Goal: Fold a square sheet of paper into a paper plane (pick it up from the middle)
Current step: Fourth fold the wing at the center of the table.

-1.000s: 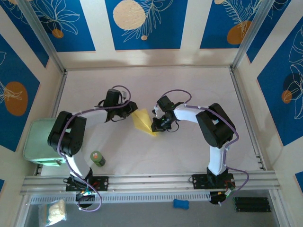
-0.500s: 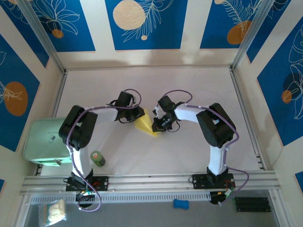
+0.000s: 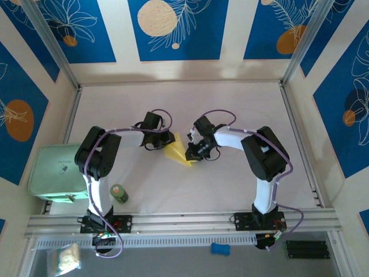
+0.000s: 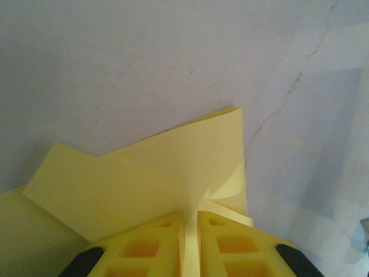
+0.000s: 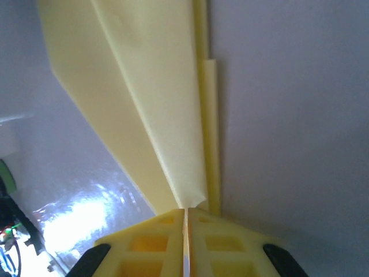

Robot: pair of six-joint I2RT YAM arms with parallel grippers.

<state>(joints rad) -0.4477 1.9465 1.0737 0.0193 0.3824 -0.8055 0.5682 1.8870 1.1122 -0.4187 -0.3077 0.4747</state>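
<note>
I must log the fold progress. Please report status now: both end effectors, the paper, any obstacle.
Left end effector shut on paper plane. Right end effector shut on it too. Held between both arms, mid-table. Green bottle well aside.

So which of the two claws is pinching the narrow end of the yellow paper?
The right gripper: the folded paper tapers to its fingers, while the left gripper pinches the wide, flapped end.

Pale white table (image 3: 190, 190) with faint hairline marks, folded yellow paper plane (image 3: 179, 151) near its middle — small green canister (image 3: 119, 193) upright toward the left front, mint-green box (image 3: 55, 173) at the left edge.
</note>
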